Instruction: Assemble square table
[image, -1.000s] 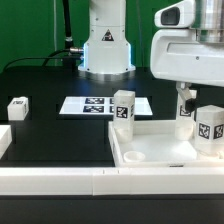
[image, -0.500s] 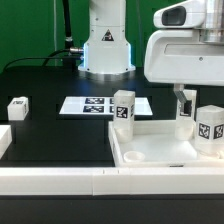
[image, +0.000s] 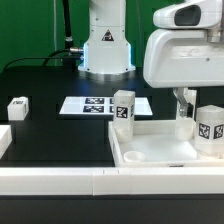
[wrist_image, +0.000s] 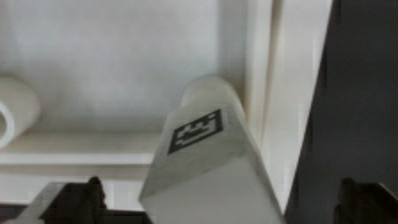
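Note:
The square table's white slab (image: 150, 152) lies underside up at the exterior view's lower right, its recess and a round corner socket (wrist_image: 9, 110) showing in the wrist view. One tagged white leg (image: 123, 106) stands at its far-left corner. Another (image: 210, 125) stands at its right, and a third (image: 17, 107) sits apart on the black table at the left. My gripper (image: 184, 103) hangs over the slab's near-right corner, open. A further tagged leg (wrist_image: 210, 140) stands between its dark fingertips (wrist_image: 80, 202), apart from both. In the exterior view this leg stands in plain sight below my hand.
The marker board (image: 100, 105) lies flat behind the slab. The robot's base (image: 105, 50) stands at the back. Long white rails (image: 60, 180) run along the front edge, with a white block (image: 3, 140) at the far left.
My hand has turned in place. The jaws have stayed open.

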